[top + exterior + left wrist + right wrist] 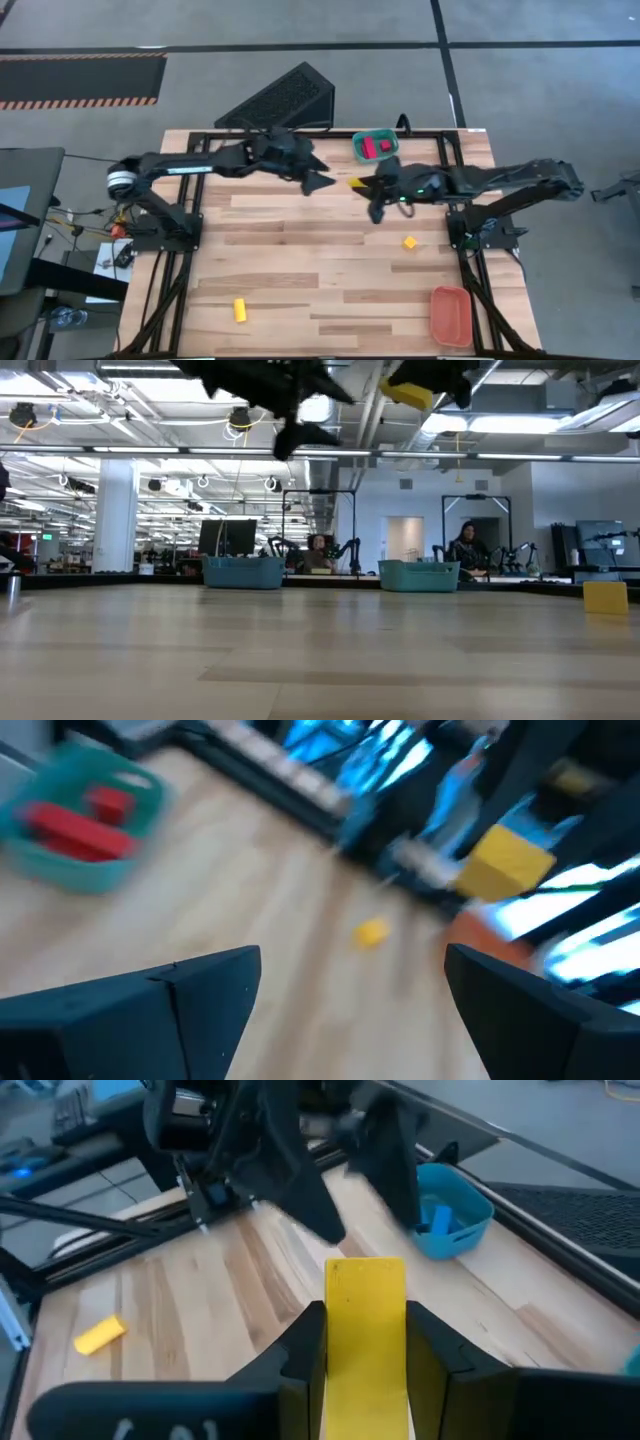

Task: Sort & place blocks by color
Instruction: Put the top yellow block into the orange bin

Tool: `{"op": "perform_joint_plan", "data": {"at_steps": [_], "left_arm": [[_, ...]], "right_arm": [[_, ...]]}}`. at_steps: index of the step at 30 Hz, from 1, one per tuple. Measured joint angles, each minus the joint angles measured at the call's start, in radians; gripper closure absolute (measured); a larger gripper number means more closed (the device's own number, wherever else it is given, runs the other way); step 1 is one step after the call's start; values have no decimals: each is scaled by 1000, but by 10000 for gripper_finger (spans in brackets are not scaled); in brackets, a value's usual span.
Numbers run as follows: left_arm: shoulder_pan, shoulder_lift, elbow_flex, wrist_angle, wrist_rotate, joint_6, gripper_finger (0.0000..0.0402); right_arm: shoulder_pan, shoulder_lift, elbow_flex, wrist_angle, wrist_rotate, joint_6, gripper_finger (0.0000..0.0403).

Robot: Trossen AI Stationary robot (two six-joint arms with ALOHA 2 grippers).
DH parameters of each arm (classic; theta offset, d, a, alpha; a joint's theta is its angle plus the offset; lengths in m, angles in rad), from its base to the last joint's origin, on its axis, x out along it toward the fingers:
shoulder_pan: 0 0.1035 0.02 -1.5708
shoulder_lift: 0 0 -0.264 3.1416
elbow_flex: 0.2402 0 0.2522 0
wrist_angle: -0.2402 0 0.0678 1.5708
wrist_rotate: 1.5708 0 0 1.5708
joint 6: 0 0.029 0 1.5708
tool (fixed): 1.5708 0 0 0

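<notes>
My right gripper is shut on a yellow bar block and holds it high over the table's far middle. My left gripper hangs open just left of it, facing it, with nothing between its fingers. A teal bin at the far edge holds red blocks. A blue bin holds blue blocks. Loose yellow blocks lie flat on the table at the right and near the front left. My right gripper pinches the yellow bar by its two long sides between its two fingers. The fingers lie along the bar, whose free end sticks out past the fingertips. The bar is lifted well clear of the table.
An orange bin sits at the near right corner. A black perforated wedge stands beyond the far edge. The two arms' grippers are close together over the far middle; bare wood lies across the table's middle and near side.
</notes>
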Motion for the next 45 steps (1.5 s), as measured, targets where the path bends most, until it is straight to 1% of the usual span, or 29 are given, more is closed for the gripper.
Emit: {"op": "perform_joint_plan", "data": {"at_steps": [1, 3, 7, 11, 13, 15, 17, 20, 22, 24, 26, 29, 32, 36, 41, 43, 45], "left_arm": [[-7, 29, 0, 72, 25, -66, 95], [-20, 77, 0, 223, 58, -189, 95], [-61, 161, 0, 547, 51, -353, 95], [-91, 239, 1, 775, 29, -482, 95], [-104, 264, 1, 809, -18, -534, 95], [-119, 281, 1, 789, -81, -550, 95], [-139, 285, 0, 718, -142, -549, 95], [-179, 285, 0, 591, -240, -547, 95], [-204, 283, 0, 514, -277, -551, 95], [-224, 281, 0, 458, -314, -551, 95], [-234, 280, 0, 404, -352, -552, 95], [-221, 280, 0, 348, -380, -552, 95], [-185, 280, 0, 347, -380, -551, 95], [-141, 280, 0, 420, -345, -519, 95], [-74, 275, 0, 474, -231, -498, 95], [-49, 265, 0, 482, -186, -490, 95], [-28, 245, 0, 472, -143, -489, 95]], "right_arm": [[0, -32, -17, -6, -4, -7, 302], [0, -97, -51, -18, -45, -38, 301], [-7, -195, -74, -49, -136, -119, 301], [-22, -262, -73, -103, -160, -205, 301], [-29, -279, -74, -126, -161, -243, 301], [-35, -289, -73, -154, -163, -279, 301], [-34, -295, -73, -219, -166, -302, 301], [-34, -302, -73, -379, -232, -269, 301], [-26, -307, -73, -503, -288, -191, 301], [1, -305, -78, -608, -343, -74, 301], [44, -307, -107, -662, -381, 54, 301], [148, -337, -185, -660, -396, 208, 301], [266, -372, -281, -612, -396, 379, 301], [419, -376, -367, -566, -383, 684, 301], [599, -342, -388, -569, -317, 1004, 301], [667, -319, -389, -559, -334, 1110, 301], [742, -295, -389, -530, -383, 1208, 301]]}}
